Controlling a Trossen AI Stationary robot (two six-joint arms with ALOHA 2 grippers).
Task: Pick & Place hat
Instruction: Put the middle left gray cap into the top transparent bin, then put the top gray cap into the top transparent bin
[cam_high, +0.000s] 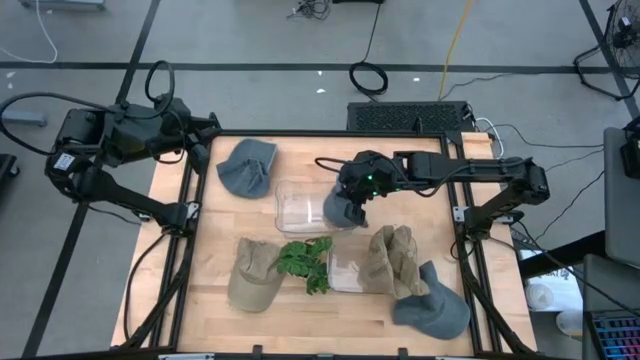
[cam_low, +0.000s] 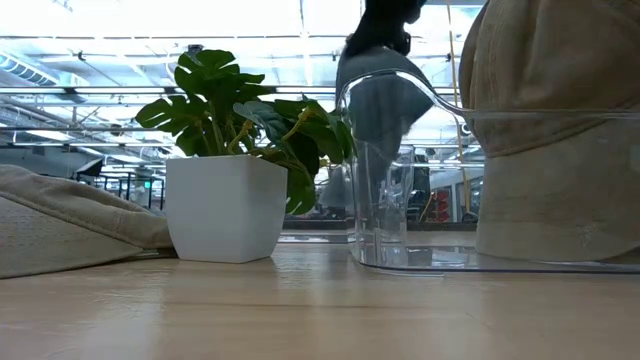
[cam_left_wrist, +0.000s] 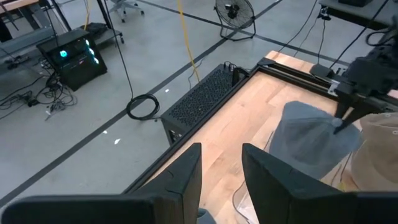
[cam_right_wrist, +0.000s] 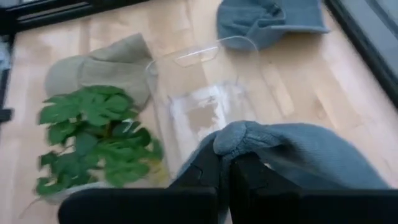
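1. High view: a grey hat (cam_high: 341, 210) is being held up by the right gripper (cam_high: 352, 195), jaws clamped on it, over the clear bin (cam_high: 300, 208).
2. The hat could be slipping out, since only its edge is being pinched.
3. The bin could be getting knocked sideways.
4. The left gripper (cam_left_wrist: 221, 177) is waiting at the counter's (cam_high: 220, 320) far corner, jaws apart.

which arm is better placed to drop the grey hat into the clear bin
Right: its pincer is shut on the grey fabric hat at the clear plastic bin. The left pincer sits at the table's far-left corner.
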